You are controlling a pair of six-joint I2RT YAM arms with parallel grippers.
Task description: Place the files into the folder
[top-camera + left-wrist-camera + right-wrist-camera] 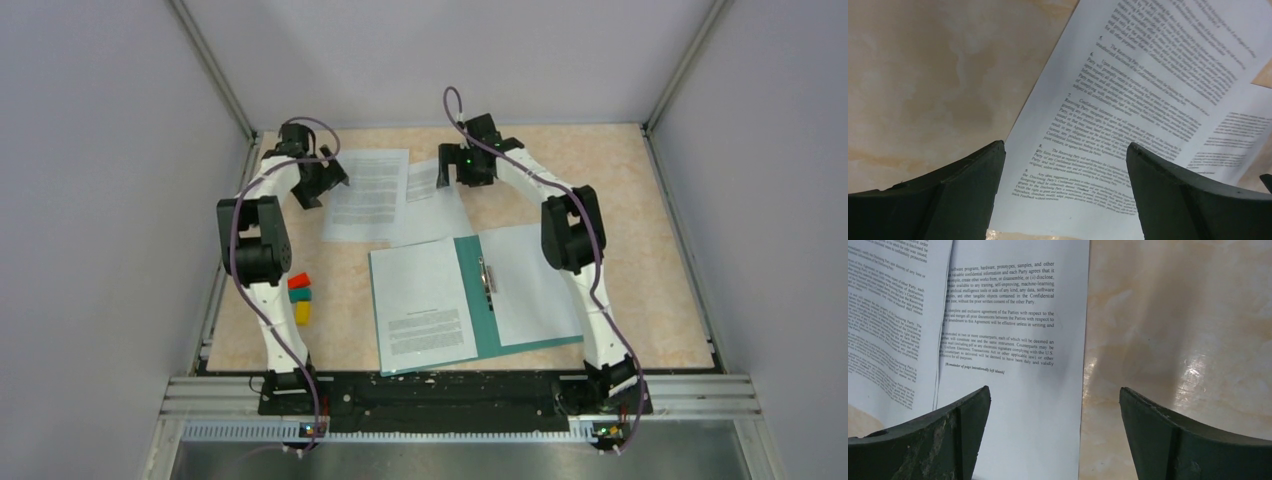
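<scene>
The folder (470, 300) lies open and flat on the desk, close to the middle of the near edge. It is teal green, and a thin metal strip (487, 276) runs down its middle. Two of the files are on it. A printed sheet (425, 305) lies on the left half, with a block of small black words low on the page. A white sheet (530, 285) lies on the right half, and no words can be made out on it from above. Two more files lie loose on the far part of the desk, beyond the folder. The first loose sheet (367, 195) (1128, 100) is full of small black print. It lies partly over the second loose sheet (425, 210) (1018, 315), which has print at its far end only and is plain white lower down. The left gripper (322, 180) (1063, 150) hangs at the left side of the first loose sheet, near the far left corner of the desk. Its fingers are spread wide and hold nothing. A corner of that sheet shows between them. The right gripper (462, 170) (1054, 390) hangs over the far end of the second loose sheet. Its fingers are also spread wide and hold nothing. One finger is above the paper and the other is above bare desk. A red block (298, 280), a green block (300, 295) and a yellow block (302, 313) sit in a short row near the left edge of the desk, just beside the left arm.
</scene>
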